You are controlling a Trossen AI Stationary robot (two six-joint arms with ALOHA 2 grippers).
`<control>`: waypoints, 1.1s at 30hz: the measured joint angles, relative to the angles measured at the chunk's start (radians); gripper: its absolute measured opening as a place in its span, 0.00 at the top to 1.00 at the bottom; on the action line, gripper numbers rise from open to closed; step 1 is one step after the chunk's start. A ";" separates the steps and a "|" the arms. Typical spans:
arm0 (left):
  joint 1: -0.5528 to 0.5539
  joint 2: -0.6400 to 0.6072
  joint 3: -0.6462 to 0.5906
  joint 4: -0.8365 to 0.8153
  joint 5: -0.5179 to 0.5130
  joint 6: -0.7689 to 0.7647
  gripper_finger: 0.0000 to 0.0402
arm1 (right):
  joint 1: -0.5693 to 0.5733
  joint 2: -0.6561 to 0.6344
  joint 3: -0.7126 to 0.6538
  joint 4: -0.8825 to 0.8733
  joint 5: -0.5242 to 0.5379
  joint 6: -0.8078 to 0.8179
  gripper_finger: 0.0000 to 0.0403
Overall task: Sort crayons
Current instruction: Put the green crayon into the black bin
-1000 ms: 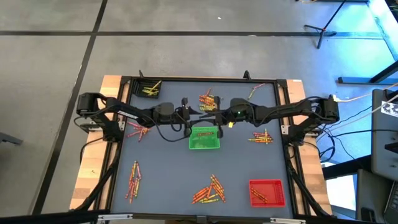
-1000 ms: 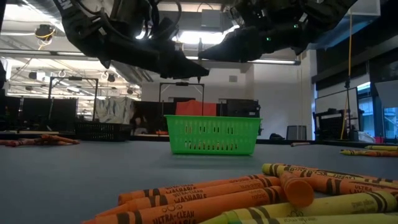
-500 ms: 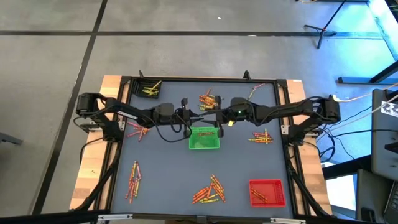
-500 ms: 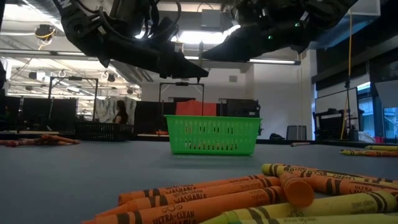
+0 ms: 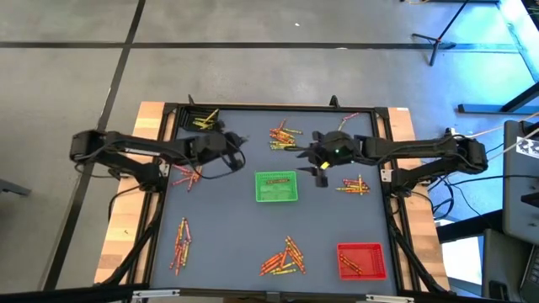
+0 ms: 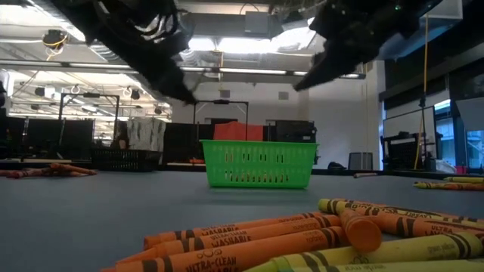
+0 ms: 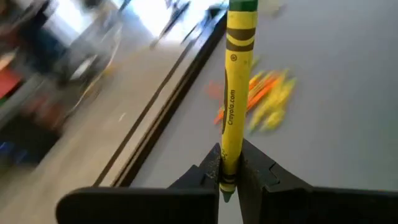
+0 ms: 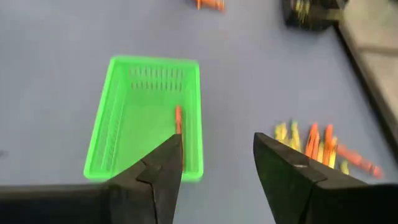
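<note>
My left gripper (image 5: 237, 141) hangs over the table's left half, shut on a yellow crayon (image 7: 233, 93) with green ends. My right gripper (image 8: 217, 163) is open with nothing between its fingers. In the high view, my right gripper (image 5: 313, 164) is just right of the green tray (image 5: 276, 187). That tray stands at mid-table, and an orange crayon (image 8: 178, 118) lies inside it. Other crayons lie in loose piles on the table: far middle (image 5: 282, 135), left (image 5: 187, 175), right (image 5: 354, 183), near left (image 5: 181, 244) and near middle (image 5: 285, 257). My left gripper pinches the yellow crayon near one end (image 7: 227, 167) between its two fingers. The small green tip (image 7: 225, 194) pokes out past them. The rest of the crayon stands up across the fingers to its far end (image 7: 242, 6), lifted clear of the table.
A red tray (image 5: 362, 259) with a few crayons stands at the near right. A black tray (image 5: 200, 119) with yellow crayons stands at the far left corner. A raised dark frame (image 5: 278, 108) runs round the table. The low view shows the near-middle pile (image 6: 302, 242) close up.
Both grippers stood tip to tip above the green tray with the crayon upright between them. My left gripper shut on it and my right gripper opened. My left gripper then drew back toward the table's left with the crayon. My right gripper drew toward the right.
</note>
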 joint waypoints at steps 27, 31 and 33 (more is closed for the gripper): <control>0.699 0.015 -0.001 -0.383 0.189 -0.068 0.97 | 0.000 0.002 -0.001 -0.038 0.018 0.034 0.51; 0.723 0.036 -0.001 -0.383 0.188 -0.069 0.93 | 0.000 0.002 -0.001 -0.038 0.018 0.034 0.51; 0.730 0.039 -0.001 -0.383 0.189 -0.070 0.89 | 0.000 0.002 -0.001 -0.038 0.018 0.034 0.51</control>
